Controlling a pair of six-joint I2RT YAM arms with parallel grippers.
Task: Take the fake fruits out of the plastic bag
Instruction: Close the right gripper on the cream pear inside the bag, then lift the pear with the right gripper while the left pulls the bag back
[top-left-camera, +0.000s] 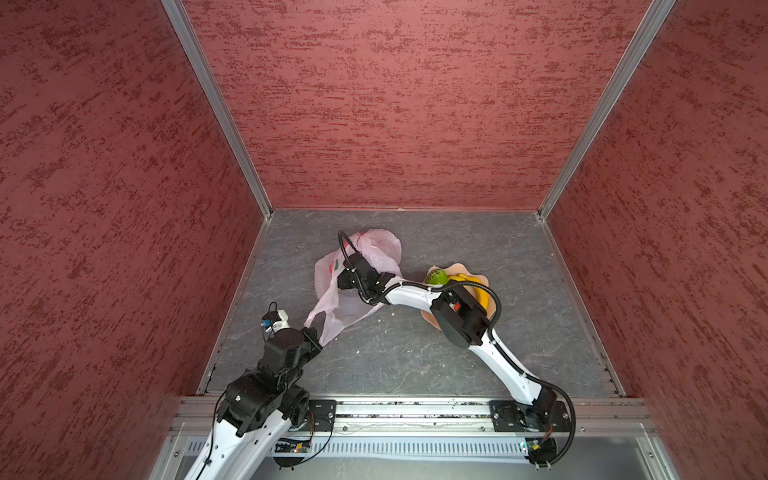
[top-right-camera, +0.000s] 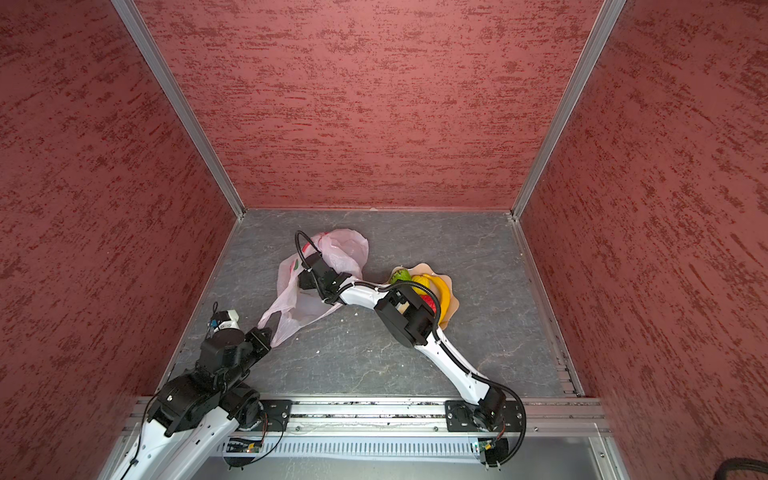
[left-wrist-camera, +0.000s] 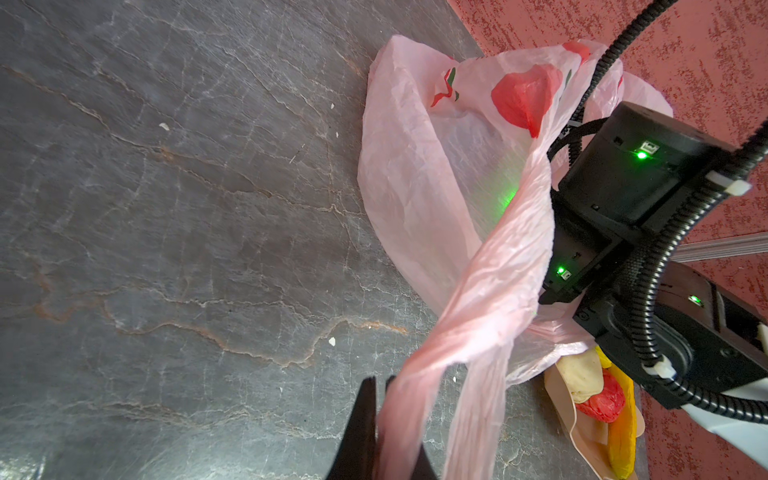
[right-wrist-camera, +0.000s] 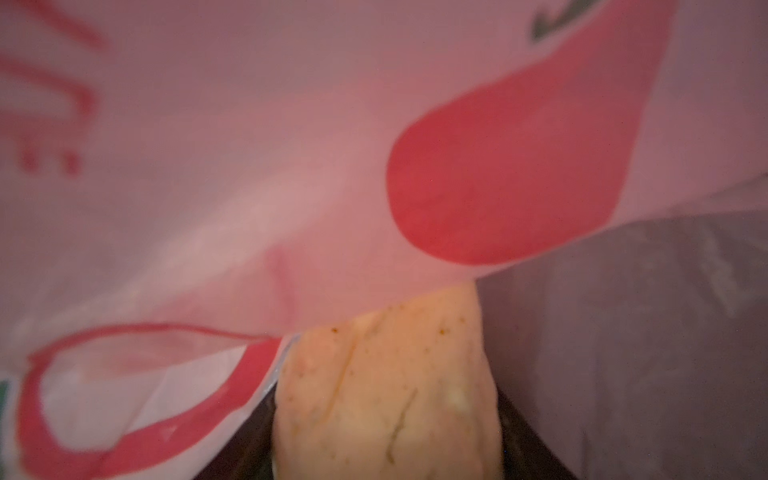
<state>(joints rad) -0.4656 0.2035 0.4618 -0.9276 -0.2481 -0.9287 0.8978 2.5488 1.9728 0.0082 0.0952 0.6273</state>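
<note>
Noting the bag lying crumpled on the grey surface, left of middle and toward the back wall. One handle is drawn out taut and twisted toward the near left. The left tool is clenched on its end. The second loop hangs slack beside it.

The right arm reaches across the middle, its wrist going into the bag's mouth. In both top views plastic and the wrist body cover the right tool, so we cannot see it from above. In the right wrist view the right tool sits inside, under the red-printed film. A beige lump fills its gap, with a dark finger against each flank: grasping it, as far as the blur allows.

The bowl, peach and scalloped, stands just right of the bag. In it we see:
- green fruit
- banana
- red fruit
- second beige lump

The right arm's elbow and cable pass over the bowl and hide its near half from above. In the left wrist view the bag's edge overlaps the bowl's rim; whether they touch, we cannot tell.

White specks lie scattered on the surface.
</note>
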